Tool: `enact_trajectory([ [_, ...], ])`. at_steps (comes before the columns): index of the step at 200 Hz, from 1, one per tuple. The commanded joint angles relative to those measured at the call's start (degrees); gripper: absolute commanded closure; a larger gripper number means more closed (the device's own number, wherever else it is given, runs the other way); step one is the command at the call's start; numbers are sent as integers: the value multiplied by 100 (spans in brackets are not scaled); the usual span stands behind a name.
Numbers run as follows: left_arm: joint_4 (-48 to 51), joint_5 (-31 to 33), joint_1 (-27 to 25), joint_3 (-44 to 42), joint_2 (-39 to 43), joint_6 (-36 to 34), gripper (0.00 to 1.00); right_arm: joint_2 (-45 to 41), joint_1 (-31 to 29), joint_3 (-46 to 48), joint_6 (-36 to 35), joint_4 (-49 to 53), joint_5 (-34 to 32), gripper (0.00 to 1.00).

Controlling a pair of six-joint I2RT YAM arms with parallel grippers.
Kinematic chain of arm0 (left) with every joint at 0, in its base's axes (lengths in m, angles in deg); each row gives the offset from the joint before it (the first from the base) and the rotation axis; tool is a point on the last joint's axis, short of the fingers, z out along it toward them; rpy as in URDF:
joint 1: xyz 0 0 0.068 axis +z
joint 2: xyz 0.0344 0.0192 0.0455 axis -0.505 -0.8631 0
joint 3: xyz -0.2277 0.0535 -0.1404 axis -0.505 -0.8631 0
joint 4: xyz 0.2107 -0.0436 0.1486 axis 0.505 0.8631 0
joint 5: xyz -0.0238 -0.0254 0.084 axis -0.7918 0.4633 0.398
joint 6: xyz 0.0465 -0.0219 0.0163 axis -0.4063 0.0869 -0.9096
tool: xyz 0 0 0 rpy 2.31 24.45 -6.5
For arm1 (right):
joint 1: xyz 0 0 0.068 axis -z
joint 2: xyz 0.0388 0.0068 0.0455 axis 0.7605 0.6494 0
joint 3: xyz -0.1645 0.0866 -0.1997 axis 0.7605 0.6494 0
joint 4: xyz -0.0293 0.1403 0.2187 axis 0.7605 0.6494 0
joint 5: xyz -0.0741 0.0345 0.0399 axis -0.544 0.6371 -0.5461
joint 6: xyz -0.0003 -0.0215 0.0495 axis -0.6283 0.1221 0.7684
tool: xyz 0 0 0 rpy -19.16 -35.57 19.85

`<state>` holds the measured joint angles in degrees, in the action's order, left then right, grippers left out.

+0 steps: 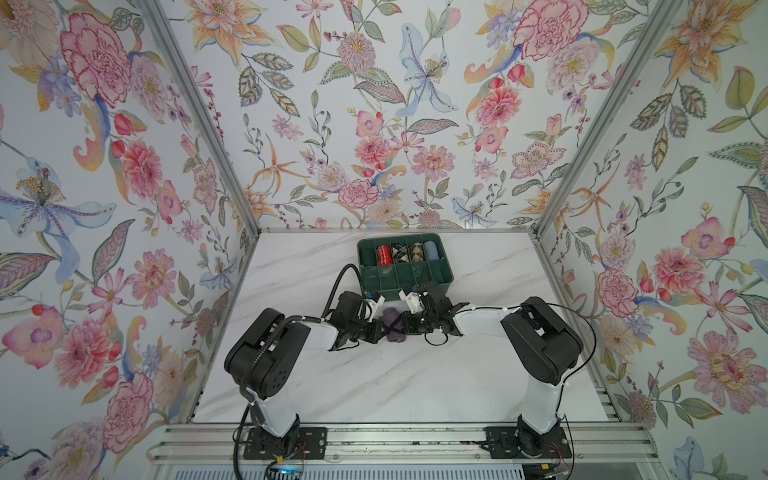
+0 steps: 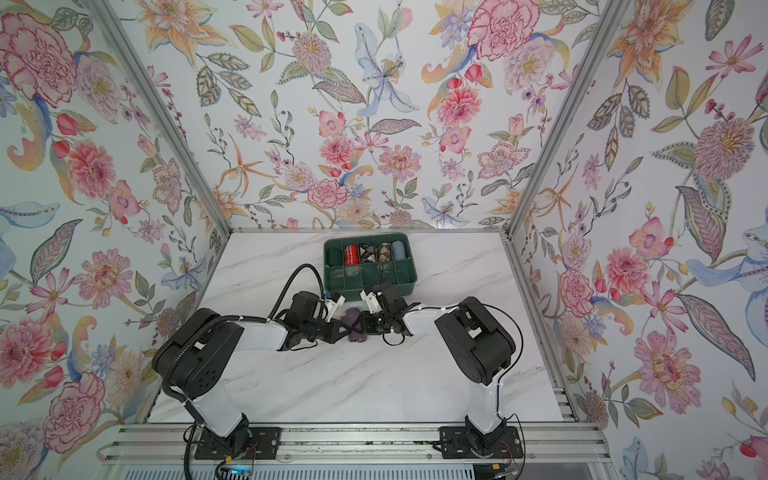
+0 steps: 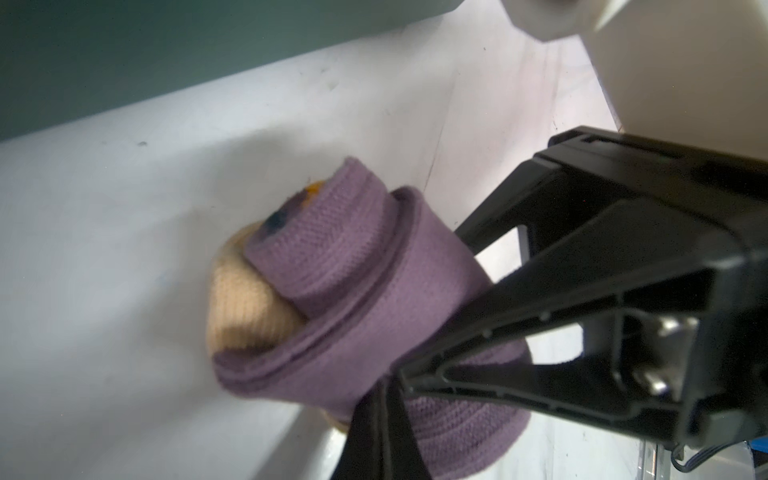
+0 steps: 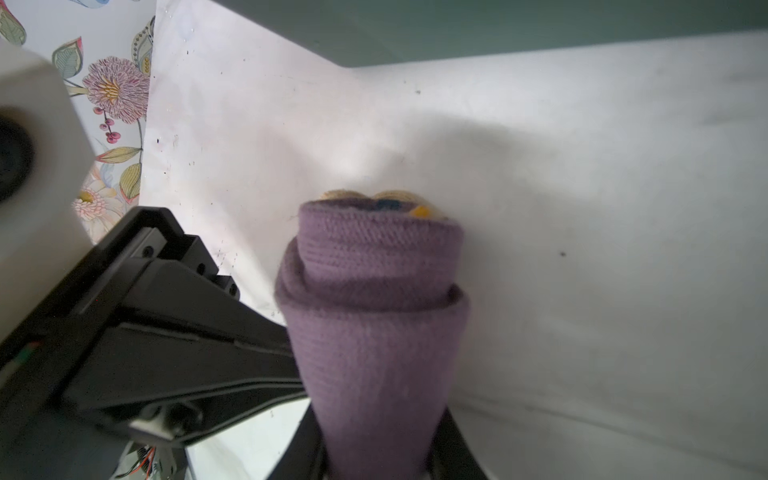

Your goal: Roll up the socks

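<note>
The socks [image 1: 393, 326] [image 2: 355, 328] form a dusty-purple roll on the marble table, in front of the green bin and between my two grippers. In the left wrist view the socks [image 3: 353, 286] show tan fabric and navy and orange marks at the far end. An outer cuff layer wraps the roll. My left gripper [image 3: 384, 399] [image 1: 381, 329] is shut, its fingers pinched together on that outer layer. My right gripper [image 4: 380, 440] [image 1: 404, 326] is shut on the roll's near end, with one finger [image 4: 307, 449] on each side of the socks [image 4: 374, 332].
A green divided bin [image 1: 386, 283] [image 2: 353, 279] stands just behind the grippers. Its back row holds several sock rolls, among them a red one [image 1: 383, 254] and a light-blue one [image 1: 430, 250]. Floral walls close in the table on three sides.
</note>
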<state>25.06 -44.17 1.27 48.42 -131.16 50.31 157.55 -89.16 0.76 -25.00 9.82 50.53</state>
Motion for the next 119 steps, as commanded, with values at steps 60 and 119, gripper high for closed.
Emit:
enact_trajectory([
  [60,250,510,-82,90,1131,-69,100,-474,-185,403,-267,652,-249,100],
  [119,829,857,105,150,1868,-147,100,-970,-81,601,-347,821,-322,100],
])
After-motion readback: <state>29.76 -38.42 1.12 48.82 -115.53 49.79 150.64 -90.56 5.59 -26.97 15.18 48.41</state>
